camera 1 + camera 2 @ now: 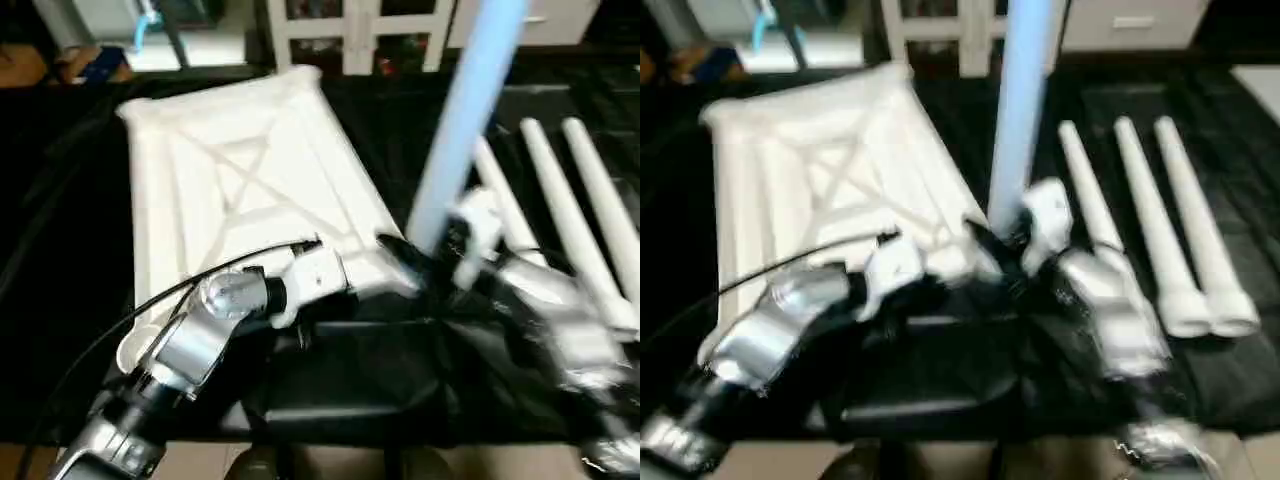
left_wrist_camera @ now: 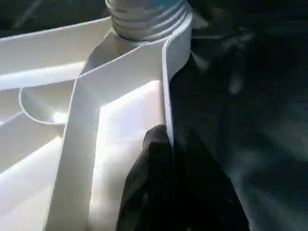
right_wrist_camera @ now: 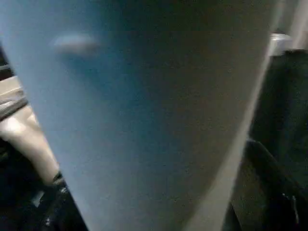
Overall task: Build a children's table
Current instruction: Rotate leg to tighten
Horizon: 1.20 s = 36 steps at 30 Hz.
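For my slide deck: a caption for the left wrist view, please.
Left gripper pinches the tabletop's rim while a leg's threaded end sits in the corner socket.

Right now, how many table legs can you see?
4. One leg stands upright in the top's near right corner socket, by the right gripper. Three legs lie side by side to the right.

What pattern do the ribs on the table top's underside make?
An X of raised white ribs on the table top, best in the left eye view.
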### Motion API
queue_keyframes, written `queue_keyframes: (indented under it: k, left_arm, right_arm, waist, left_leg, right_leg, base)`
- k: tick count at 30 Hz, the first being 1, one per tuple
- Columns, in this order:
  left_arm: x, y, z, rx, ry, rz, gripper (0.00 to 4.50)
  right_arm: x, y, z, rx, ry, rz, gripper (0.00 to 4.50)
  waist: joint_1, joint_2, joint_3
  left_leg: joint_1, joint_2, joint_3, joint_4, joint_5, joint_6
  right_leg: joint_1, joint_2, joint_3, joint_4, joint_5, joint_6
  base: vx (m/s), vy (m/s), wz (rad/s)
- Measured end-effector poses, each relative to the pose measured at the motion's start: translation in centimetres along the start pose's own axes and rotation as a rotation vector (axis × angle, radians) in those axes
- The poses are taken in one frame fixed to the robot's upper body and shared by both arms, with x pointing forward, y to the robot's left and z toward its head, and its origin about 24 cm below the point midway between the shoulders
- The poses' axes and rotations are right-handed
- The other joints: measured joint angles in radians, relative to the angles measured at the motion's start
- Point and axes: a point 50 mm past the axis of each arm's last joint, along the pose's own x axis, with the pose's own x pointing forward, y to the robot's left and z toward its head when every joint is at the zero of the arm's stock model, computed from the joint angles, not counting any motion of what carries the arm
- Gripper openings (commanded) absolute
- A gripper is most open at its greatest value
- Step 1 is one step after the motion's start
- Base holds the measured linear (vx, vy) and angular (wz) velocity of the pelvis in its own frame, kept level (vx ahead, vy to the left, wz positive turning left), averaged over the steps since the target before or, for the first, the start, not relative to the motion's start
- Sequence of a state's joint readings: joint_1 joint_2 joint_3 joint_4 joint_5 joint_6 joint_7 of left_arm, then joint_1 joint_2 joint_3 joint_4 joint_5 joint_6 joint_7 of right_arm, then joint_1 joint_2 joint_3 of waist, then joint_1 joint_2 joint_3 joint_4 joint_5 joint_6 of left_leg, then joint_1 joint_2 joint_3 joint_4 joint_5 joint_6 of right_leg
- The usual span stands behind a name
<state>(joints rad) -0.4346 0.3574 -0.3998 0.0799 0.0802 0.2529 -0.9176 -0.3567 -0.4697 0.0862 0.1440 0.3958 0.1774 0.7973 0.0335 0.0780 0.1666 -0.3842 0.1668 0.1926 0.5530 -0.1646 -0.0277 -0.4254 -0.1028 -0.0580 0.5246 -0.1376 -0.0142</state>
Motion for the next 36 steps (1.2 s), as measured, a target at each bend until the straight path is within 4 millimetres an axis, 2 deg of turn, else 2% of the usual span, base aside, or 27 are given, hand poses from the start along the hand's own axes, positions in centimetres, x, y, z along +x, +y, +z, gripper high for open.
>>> queue_keyframes:
  k: [4,5,12,13,16,22,30,34,36]
  left_arm:
    - [-0.7,-0.4,-0.3,0.008,-0.008,-0.045,0.0]
    - [-0.7,-0.3,-0.3,0.01,-0.012,-0.047,0.0]
    - [-0.8,-0.3,-0.1,0.02,-0.023,-0.06,0.0]
    - [-0.8,-0.3,-0.1,0.02,-0.023,-0.06,0.0]
    - [-0.9,-0.2,-0.1,0.019,-0.023,-0.06,0.0]
    - [-1.0,-0.1,-0.2,0.016,-0.017,-0.055,0.0]
    - [-1.2,-0.1,-0.4,0.012,-0.012,-0.048,0.0]
    - [-1.3,0.1,-0.6,0.007,-0.004,-0.032,0.0]
    - [-1.0,0.3,-0.5,-0.024,0.004,0.016,0.0]
  right_arm:
    - [-2.6,0.0,1.0,-0.045,0.052,0.104,3.73]
    - [-2.8,-0.1,1.1,-0.048,0.056,0.107,3.84]
    - [-2.9,-0.1,1.4,-0.028,0.055,0.122,3.84]
    - [-2.9,-0.1,1.3,-0.02,0.054,0.124,3.6]
    - [-2.3,0.2,1.1,0.014,0.039,0.128,3.48]
    - [-1.8,0.5,0.8,0.027,0.036,0.129,2.83]
    - [-1.5,0.8,0.7,0.029,0.029,0.138,2.19]
    - [-0.9,1.0,0.5,0.021,0.017,0.102,2.06]
    - [0.1,1.1,0.1,0.026,0.002,0.008,2.04]
  waist:
    - [0.0,-0.002,-0.001]
    - [0.0,-0.001,-0.002]
    - [0.0,0.0,-0.003]
    - [0.001,0.0,-0.003]
    - [0.0,0.0,-0.003]
    - [-0.005,-0.001,-0.002]
    - [-0.009,-0.001,-0.002]
    - [-0.013,-0.002,-0.003]
    - [-0.023,-0.003,-0.004]
  left_leg:
    - [0.005,0.0,0.015,0.003,0.0,0.0]
    - [0.004,0.0,0.016,0.003,0.0,0.0]
    - [0.0,0.004,0.016,0.006,0.0,0.0]
    - [0.0,0.004,0.016,0.006,0.0,0.0]
    - [0.0,0.005,0.015,0.006,0.0,0.0]
    - [0.0,0.005,0.015,0.006,0.0,0.0]
    - [0.0,0.006,0.012,0.006,0.0,0.0]
    - [0.0,0.007,0.009,0.006,0.0,0.0]
    - [0.001,0.007,0.008,0.006,0.0,0.0]
  right_leg:
    - [-0.002,0.0,0.02,0.021,0.001,-0.001]
    - [-0.003,0.0,0.021,0.022,0.001,-0.002]
    - [-0.01,0.0,0.018,0.036,0.003,-0.005]
    - [-0.01,0.001,0.018,0.036,0.003,-0.004]
    - [-0.01,0.002,0.018,0.036,0.002,-0.003]
    - [-0.01,0.003,0.019,0.036,-0.001,0.003]
    - [-0.01,0.007,0.02,0.036,-0.001,0.003]
    - [-0.01,0.008,0.02,0.036,-0.001,0.003]
    - [-0.01,0.009,0.02,0.036,-0.001,0.003]
  base:
    - [0.069,-0.009,0.13]
    - [0.061,-0.012,0.07]
    - [0.016,-0.003,0.01]
    - [0.0,0.0,0.0]
    - [0.0,0.0,0.0]
    - [0.0,0.0,0.0]
    - [0.0,0.0,0.0]
    - [0.0,0.0,0.0]
    - [0.0,0.0,0.0]
